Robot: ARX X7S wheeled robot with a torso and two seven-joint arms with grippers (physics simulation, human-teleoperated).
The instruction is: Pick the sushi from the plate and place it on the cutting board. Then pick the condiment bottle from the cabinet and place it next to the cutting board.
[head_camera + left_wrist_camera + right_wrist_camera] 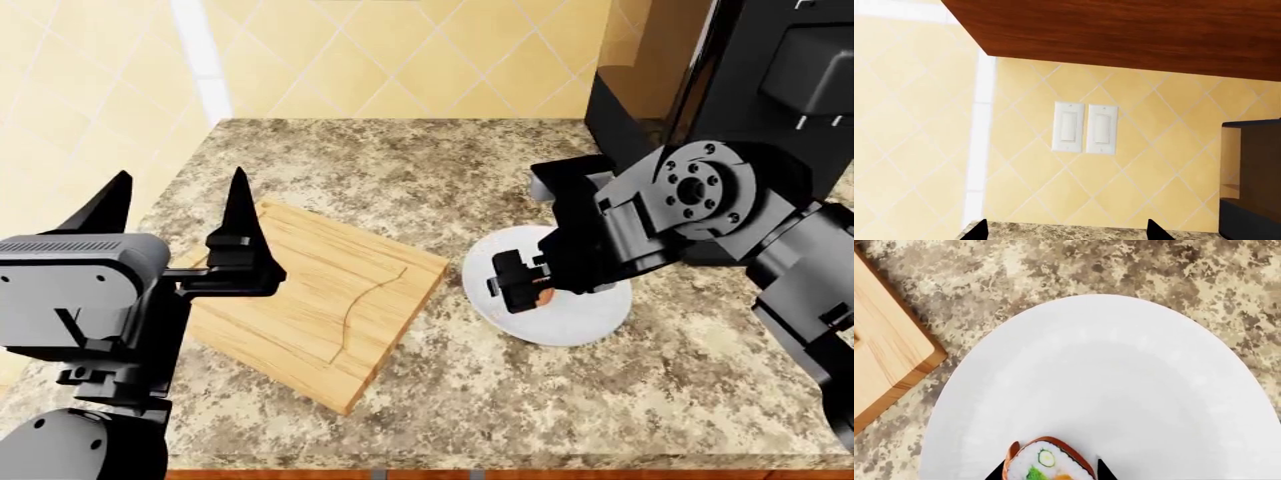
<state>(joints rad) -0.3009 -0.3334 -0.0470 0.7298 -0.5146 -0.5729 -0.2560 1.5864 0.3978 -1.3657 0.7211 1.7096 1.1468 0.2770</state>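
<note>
Right gripper pinches the sushi on the plate; left gripper gapes wide.

Flat even render lighting, no blur; soft shadow under the right arm on plate, no glare.

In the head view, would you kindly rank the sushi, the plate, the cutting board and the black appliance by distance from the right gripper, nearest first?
1. The sushi, between the right gripper's fingers.
2. The plate, directly beneath the gripper.
3. The cutting board, off to the robot's left on the counter.
4. The black appliance, at the back right by the wall.
</note>
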